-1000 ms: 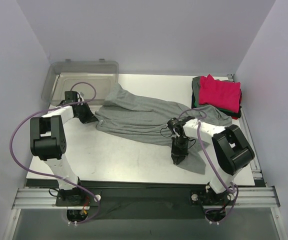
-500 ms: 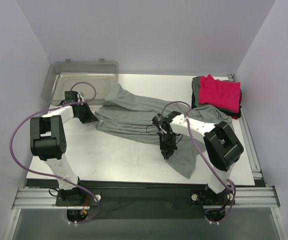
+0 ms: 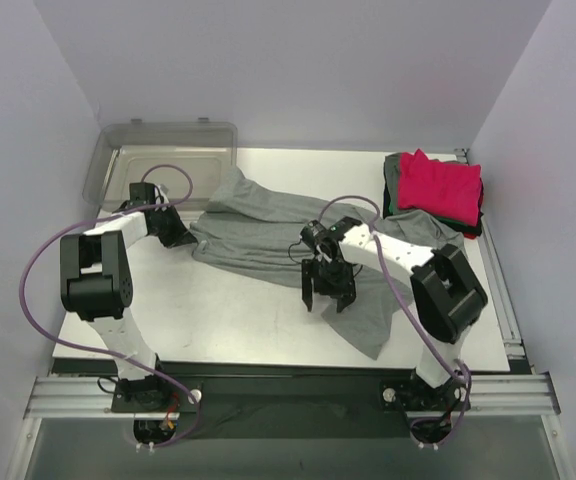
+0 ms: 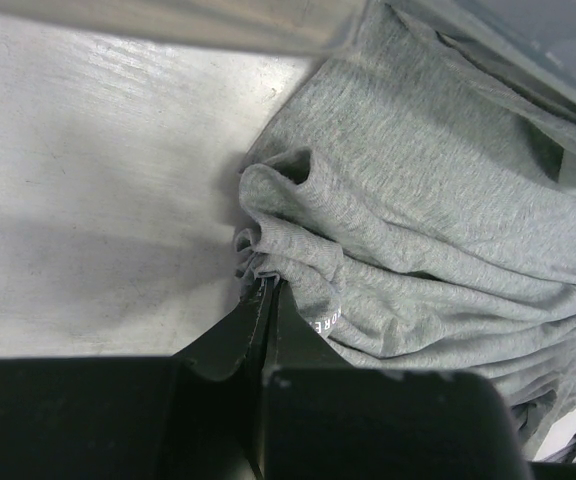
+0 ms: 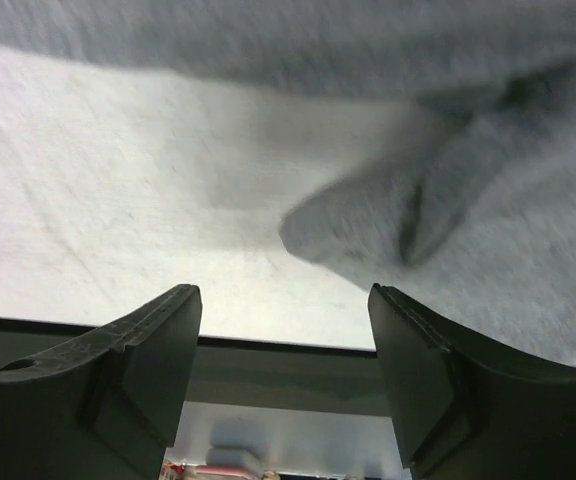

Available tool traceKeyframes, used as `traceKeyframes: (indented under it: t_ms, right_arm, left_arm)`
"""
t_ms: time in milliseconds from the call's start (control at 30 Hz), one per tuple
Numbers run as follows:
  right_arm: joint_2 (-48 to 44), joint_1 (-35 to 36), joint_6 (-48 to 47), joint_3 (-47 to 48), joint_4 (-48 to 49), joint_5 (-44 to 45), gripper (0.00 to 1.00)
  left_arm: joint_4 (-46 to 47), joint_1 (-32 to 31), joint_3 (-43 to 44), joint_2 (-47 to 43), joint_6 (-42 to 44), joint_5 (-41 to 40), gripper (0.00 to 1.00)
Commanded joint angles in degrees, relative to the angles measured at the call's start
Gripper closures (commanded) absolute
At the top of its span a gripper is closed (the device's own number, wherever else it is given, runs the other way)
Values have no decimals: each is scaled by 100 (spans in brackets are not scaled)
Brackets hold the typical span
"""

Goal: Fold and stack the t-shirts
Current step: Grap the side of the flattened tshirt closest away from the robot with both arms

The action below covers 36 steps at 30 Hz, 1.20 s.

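Note:
A large heather-grey t-shirt (image 3: 268,240) lies rumpled across the middle of the table, with one flap trailing toward the front edge. My left gripper (image 3: 182,238) sits at its left end. In the left wrist view this gripper (image 4: 266,282) is shut on a bunched fold of the grey t-shirt (image 4: 418,220). My right gripper (image 3: 328,298) hovers over the shirt's near edge with its jaws wide apart. The right wrist view shows this gripper (image 5: 283,300) with nothing between its fingers and the grey t-shirt (image 5: 488,190) lying just beyond them. Folded t-shirts (image 3: 438,188), a pink-red one on top, are stacked at the back right.
A clear plastic bin (image 3: 158,160) stands tilted at the back left corner, close behind the left arm. Bare table (image 3: 218,310) shows between the shirt and the front edge. Purple walls close in on both sides.
My right gripper dragged the shirt's right part leftward, then opened and let the cloth go. The left gripper kept its hold and stayed put.

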Motion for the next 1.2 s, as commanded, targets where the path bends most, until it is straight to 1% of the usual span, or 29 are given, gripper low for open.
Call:
traceKeyframes:
  t_ms: [0, 33, 67, 133, 167, 200, 233, 333, 400, 500, 700, 900, 1167]
  right_arm:
    - [-907, -59, 367, -568, -474, 96, 28]
    - [-1291, -94, 447, -814, -465, 114, 28]
    - [-1495, -155, 518, -1373, -465, 140, 28]
    - [-2065, -199, 763, -1869, -465, 158, 34]
    - [-2251, -217, 869, -2323, -465, 149, 37]
    - [-2436, -226, 957, -2502, -474, 115, 41]
    - [-2786, -226, 1167, -2695, -465, 114, 43]
    - [-3236, -278, 1458, -3197, -439, 158, 45]
    - [-3290, -357, 1520, -3399, -395, 202, 47]
    - [-3168, -401, 1626, -3444, -377, 334, 49]
    - [-3176, -568, 1916, -3734, -298, 597, 49]
    - [-3413, -1016, 1793, -3945, -184, 580, 50]
    - [-3071, -1061, 1617, -3901, 88, 571, 54]
  left_arm:
    - [207, -14, -65, -114, 57, 157, 100]
    - [216, -14, -74, -114, 57, 140, 100]
    - [233, -5, -83, -114, 48, 139, 100]
    - [259, -14, -100, -96, 39, 139, 100]
    - [268, -5, -92, -96, 31, 139, 100]
    - [251, -14, -91, -70, 31, 148, 100]
    - [259, -14, -91, -78, 31, 148, 100]
    - [251, -5, -91, -61, 31, 131, 100]
    - [242, -14, -74, -43, 31, 148, 100]
    - [242, -23, -39, 18, 13, 192, 100]
    - [259, -5, -47, 36, 4, 227, 100]
    - [286, -5, -83, 27, -13, 227, 100]
    - [251, 3, -48, 44, 13, 210, 100]
